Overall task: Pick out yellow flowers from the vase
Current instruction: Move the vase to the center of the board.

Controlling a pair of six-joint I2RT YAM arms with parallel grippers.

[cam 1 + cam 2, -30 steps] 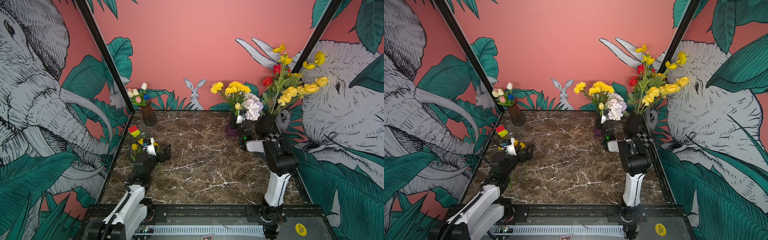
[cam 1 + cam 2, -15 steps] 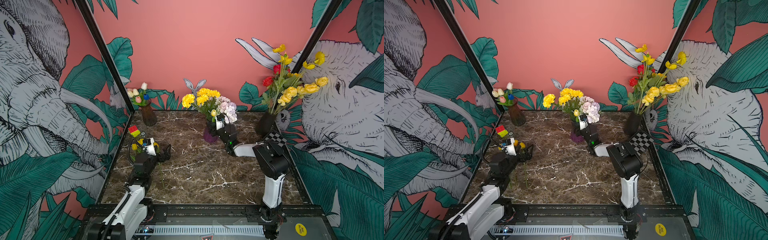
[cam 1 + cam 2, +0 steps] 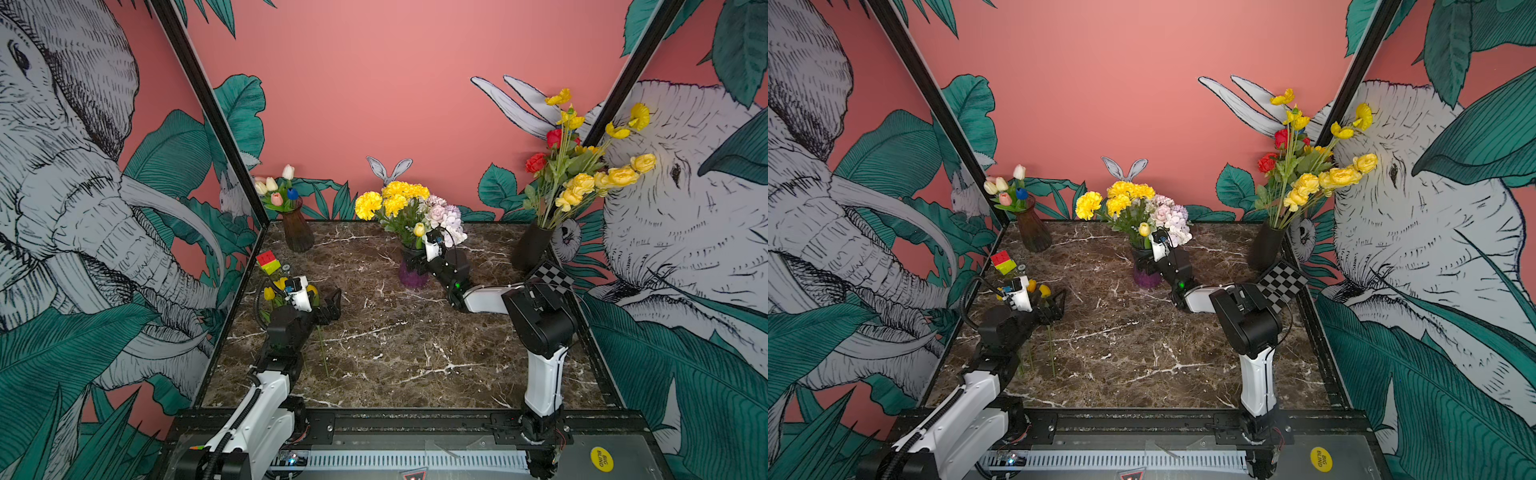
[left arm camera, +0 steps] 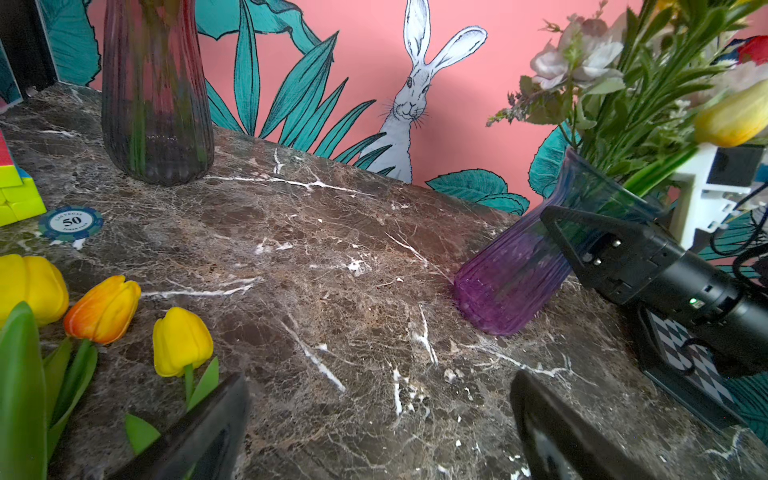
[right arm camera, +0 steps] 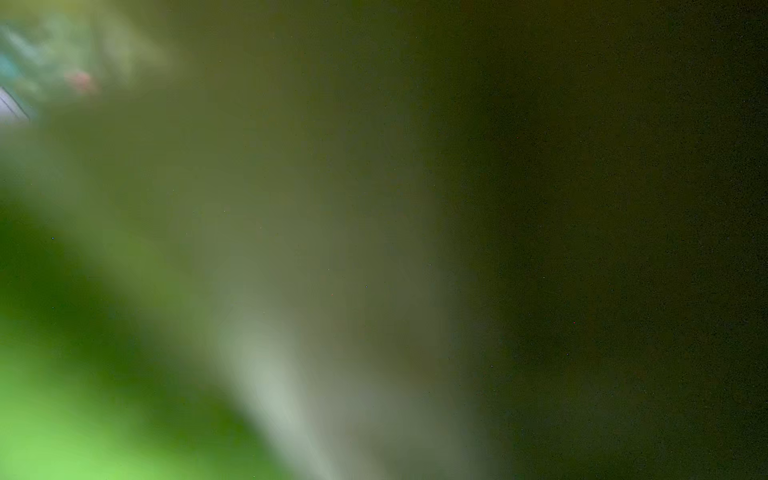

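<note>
Near left, yellow tulips [image 4: 180, 340] lie out; yellow carnations [image 3: 395, 199] sit in the purple vase [image 4: 507, 291]; my left jaws gape empty, right jaws unclear.

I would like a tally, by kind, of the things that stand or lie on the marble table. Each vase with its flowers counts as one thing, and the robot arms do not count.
Vases: 3 (brown vase, purple vase, black vase)
Loose tulips: 3
Puzzle cube: 1
Poker chip: 1
Checkerboard card: 1
Total: 9
</note>
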